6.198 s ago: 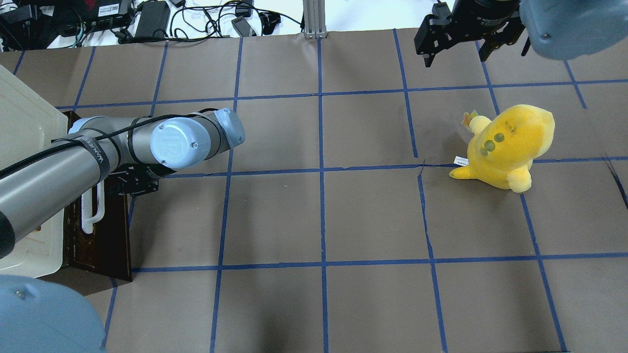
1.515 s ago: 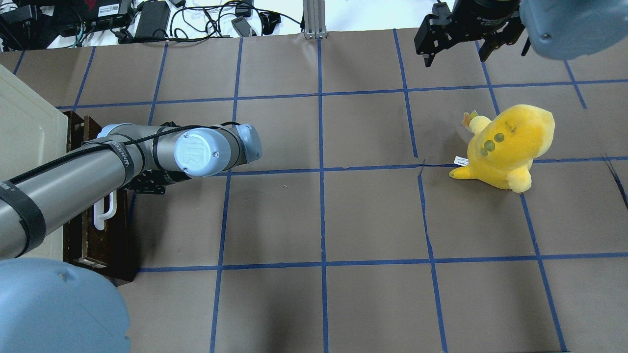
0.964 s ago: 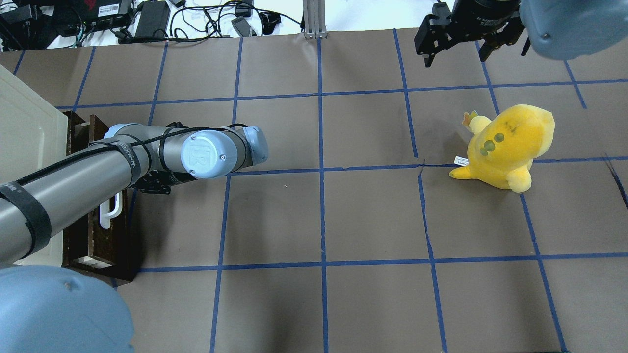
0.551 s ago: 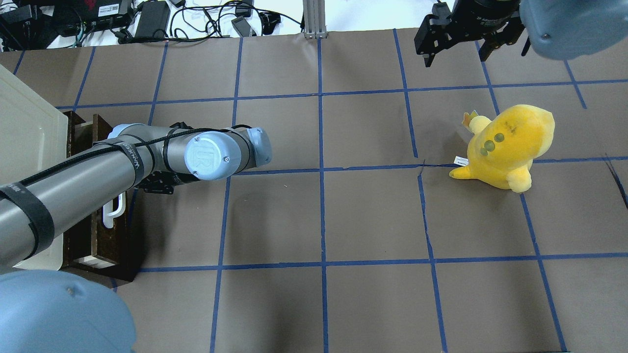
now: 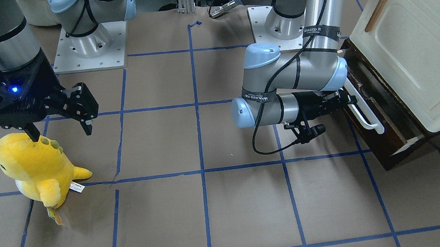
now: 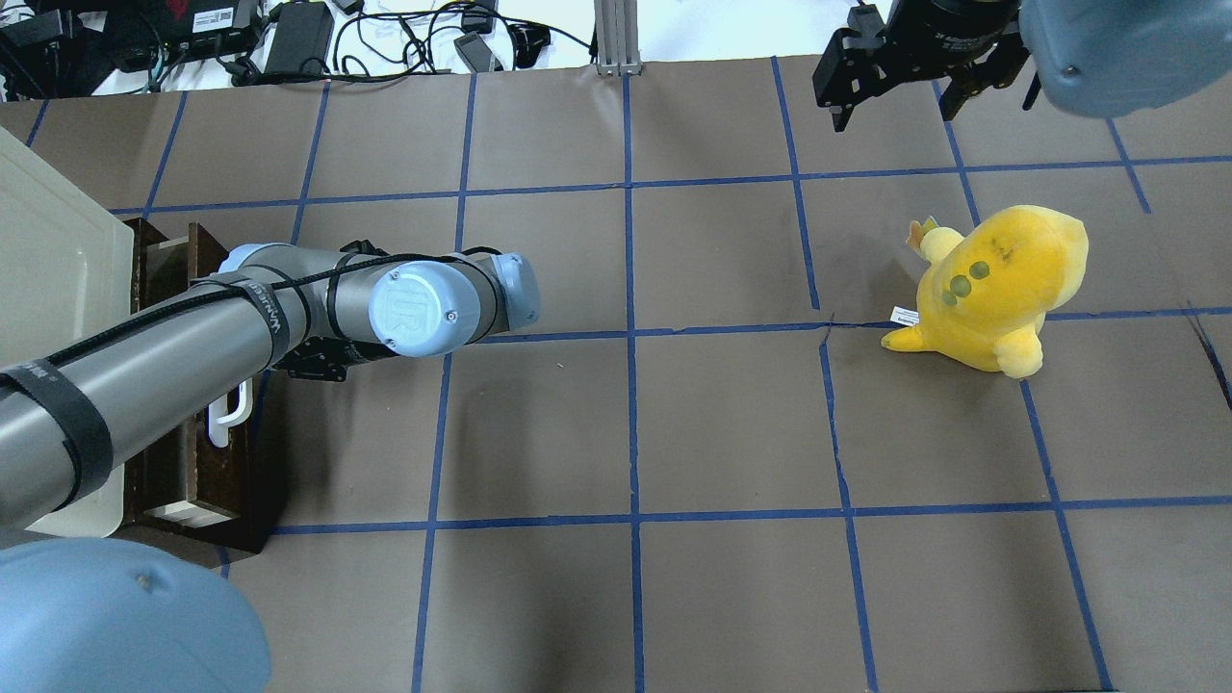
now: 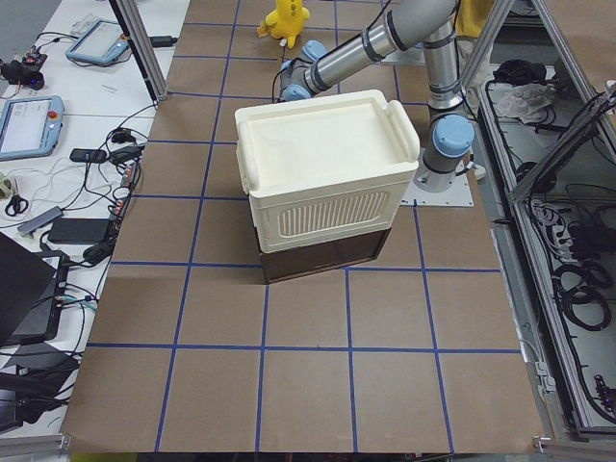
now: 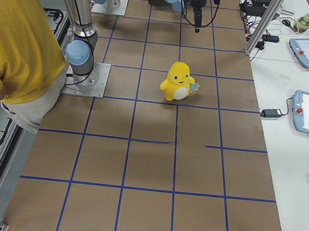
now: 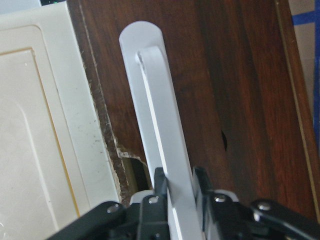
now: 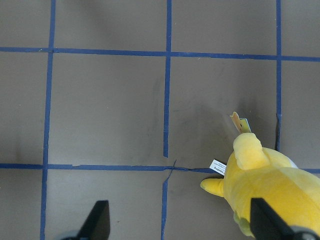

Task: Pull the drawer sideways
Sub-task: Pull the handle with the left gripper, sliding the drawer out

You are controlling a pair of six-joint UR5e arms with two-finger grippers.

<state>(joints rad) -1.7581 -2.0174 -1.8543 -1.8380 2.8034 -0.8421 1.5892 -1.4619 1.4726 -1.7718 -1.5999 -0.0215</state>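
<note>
Drawer (image 9: 235, 90): on the robot's left, under the cream cabinet (image 5: 416, 45), partly out | left gripper (image 9: 180, 176): clamped on the white bar handle (image 9: 150, 90) | right gripper (image 10: 180, 222): spread wide, empty | handling: likely stiff, fairly heavy wood; the smooth handle may slip, so hold mid-bar.

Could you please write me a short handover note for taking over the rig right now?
Left gripper: shut on the white handle of the drawer, near the handle's middle.
Right gripper: open, holding nothing, hanging above the plush.
Drawer: under the cabinet, partly out, its pale sides showing.
Done: handle gripped, drawer started.
Left: pull it further out, then let go.
</note>
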